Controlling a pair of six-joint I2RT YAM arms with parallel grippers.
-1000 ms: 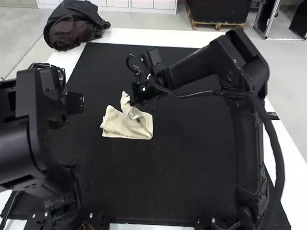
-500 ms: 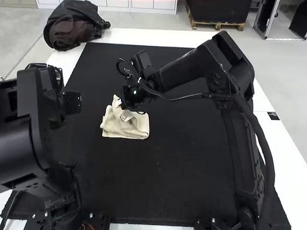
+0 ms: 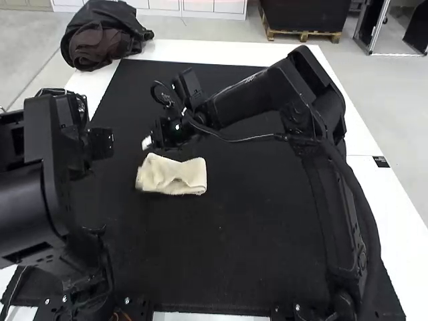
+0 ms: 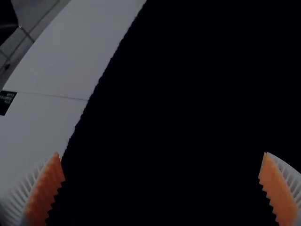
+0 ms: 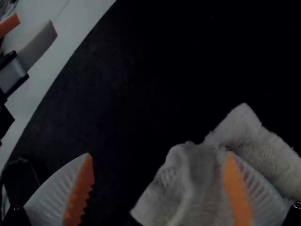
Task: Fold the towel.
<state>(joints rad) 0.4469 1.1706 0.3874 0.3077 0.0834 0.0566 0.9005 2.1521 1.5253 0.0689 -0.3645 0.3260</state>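
Swung leftward, letting raised towel (image 3: pixel 172 176) sink, with right end effector (image 5: pixel 159 154) and left end effector (image 4: pixel 161 153) spread apart; likely needs smoothing next.

So the left arm (image 3: pixel 30 194) is folded up at its own side with the left gripper (image 3: pixel 100 144) wide open, and the right arm (image 3: pixel 257 100) is bent across the middle, right gripper (image 3: pixel 148 142) fingers spread too.

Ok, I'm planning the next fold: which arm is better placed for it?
Probably the right: the open right gripper is close over the cream towel, while the open left gripper hangs farther away.
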